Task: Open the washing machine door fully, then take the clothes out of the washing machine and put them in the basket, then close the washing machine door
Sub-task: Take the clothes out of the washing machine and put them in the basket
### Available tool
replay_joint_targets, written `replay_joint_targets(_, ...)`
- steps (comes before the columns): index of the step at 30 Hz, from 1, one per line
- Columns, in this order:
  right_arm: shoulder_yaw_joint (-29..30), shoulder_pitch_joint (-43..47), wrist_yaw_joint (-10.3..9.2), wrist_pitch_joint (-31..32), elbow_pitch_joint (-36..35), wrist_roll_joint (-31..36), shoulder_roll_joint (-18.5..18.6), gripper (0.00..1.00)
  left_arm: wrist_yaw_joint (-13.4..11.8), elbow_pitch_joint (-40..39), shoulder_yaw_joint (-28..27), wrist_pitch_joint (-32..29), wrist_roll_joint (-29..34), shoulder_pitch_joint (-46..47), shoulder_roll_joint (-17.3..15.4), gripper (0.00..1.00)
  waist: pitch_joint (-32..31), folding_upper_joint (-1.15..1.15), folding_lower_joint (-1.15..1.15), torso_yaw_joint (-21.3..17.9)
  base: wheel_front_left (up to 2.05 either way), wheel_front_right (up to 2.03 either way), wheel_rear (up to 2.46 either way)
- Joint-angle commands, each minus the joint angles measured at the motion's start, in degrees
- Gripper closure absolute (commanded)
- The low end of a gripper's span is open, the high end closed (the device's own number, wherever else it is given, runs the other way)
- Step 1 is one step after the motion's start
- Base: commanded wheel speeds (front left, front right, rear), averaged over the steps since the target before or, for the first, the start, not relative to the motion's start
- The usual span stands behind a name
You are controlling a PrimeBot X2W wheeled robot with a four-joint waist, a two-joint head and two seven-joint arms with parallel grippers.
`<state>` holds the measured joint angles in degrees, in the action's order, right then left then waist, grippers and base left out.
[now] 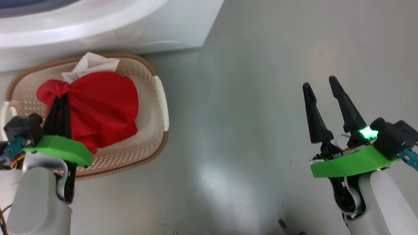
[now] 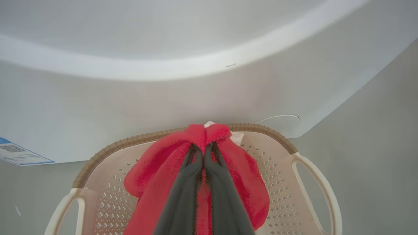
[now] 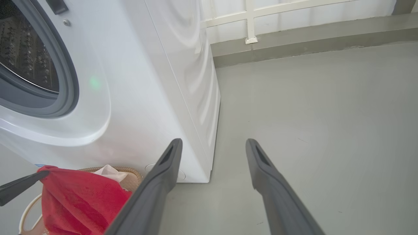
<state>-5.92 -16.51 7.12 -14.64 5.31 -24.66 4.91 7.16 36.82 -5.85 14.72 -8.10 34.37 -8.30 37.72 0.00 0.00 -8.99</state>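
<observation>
A red garment [image 1: 98,107] hangs over the cream basket [image 1: 153,130], bunched at the top where my left gripper [image 1: 62,94] is shut on it. The left wrist view has the same clothes [image 2: 153,166] pinched between the two fingertips [image 2: 205,150], with the basket [image 2: 287,182] below. A white cloth piece [image 1: 91,63] lies at the basket's far side. The white washing machine [image 1: 98,29] stands right behind the basket; its drum opening with the grey seal [image 3: 70,88] is uncovered, and the door is out of view. My right gripper [image 1: 321,81] is open over bare floor.
Grey floor [image 1: 245,114] stretches to the right of the basket and machine. In the right wrist view a low kerb and white railing [image 3: 294,36] run along the far wall. A blue label [image 2: 19,155] sits on the machine's lower front.
</observation>
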Motion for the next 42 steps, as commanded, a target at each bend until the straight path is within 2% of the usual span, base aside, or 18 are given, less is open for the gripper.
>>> replay_joint_targets(1, -1.2, -0.5, 0.36, -0.4, -1.6, 0.3, -0.2, 0.00, 0.3, 1.0, -1.1, 0.3, 0.6, 0.6, -2.3, 1.00, 2.7, 0.00, 0.00, -1.3, 0.00, 0.00, 0.00)
replay_joint_targets(11, -2.1, -2.0, 0.36, -0.4, -2.0, 0.3, -1.1, 0.00, 0.3, 11.5, -0.6, 0.3, 2.5, 6.6, -4.0, 1.00, 6.9, 0.00, 0.00, -3.0, 0.00, 0.00, 0.00)
replay_joint_targets(26, -2.7, -3.7, 0.36, -0.4, -2.0, 0.5, -1.6, 0.00, 0.0, 26.4, -2.0, 0.3, 1.3, 14.1, -5.4, 1.00, 9.6, 0.00, 0.00, -4.3, 0.00, 0.00, 0.00)
replay_joint_targets(29, -2.7, -3.9, 0.36, -0.4, -1.9, 0.6, -1.6, 0.00, 0.1, 27.9, -1.7, 0.3, 1.2, 15.2, -5.5, 0.77, 9.5, 0.00, 0.00, -4.1, 0.00, 0.00, 0.00)
replay_joint_targets(30, -2.6, -4.0, 0.36, -0.4, -1.8, 0.6, -1.6, 0.00, 0.1, 28.1, -1.6, 0.3, 1.1, 15.3, -5.5, 0.65, 9.3, 0.00, 0.00, -4.0, 0.00, 0.00, 0.00)
replay_joint_targets(31, -2.6, -4.0, 0.36, -0.4, -1.7, 0.6, -1.6, 0.00, 0.1, 28.2, -1.6, 0.3, 1.0, 15.4, -5.4, 0.51, 9.1, 0.00, 0.00, -3.9, 0.00, 0.00, 0.00)
replay_joint_targets(33, -2.5, -4.1, 0.36, -0.4, -1.5, 0.6, -1.7, 0.00, 0.2, 28.6, -1.5, 0.3, 0.7, 15.2, -5.4, 0.00, 8.4, 0.00, 0.00, -3.8, 0.00, 0.00, 0.00)
replay_joint_targets(42, -2.0, -3.4, 0.36, -0.4, -0.5, 0.6, -1.1, 0.00, 0.3, 26.8, -1.9, 0.3, -1.0, 12.5, -4.5, 0.00, 3.9, 0.00, 0.00, -2.7, 0.00, 0.00, 0.00)
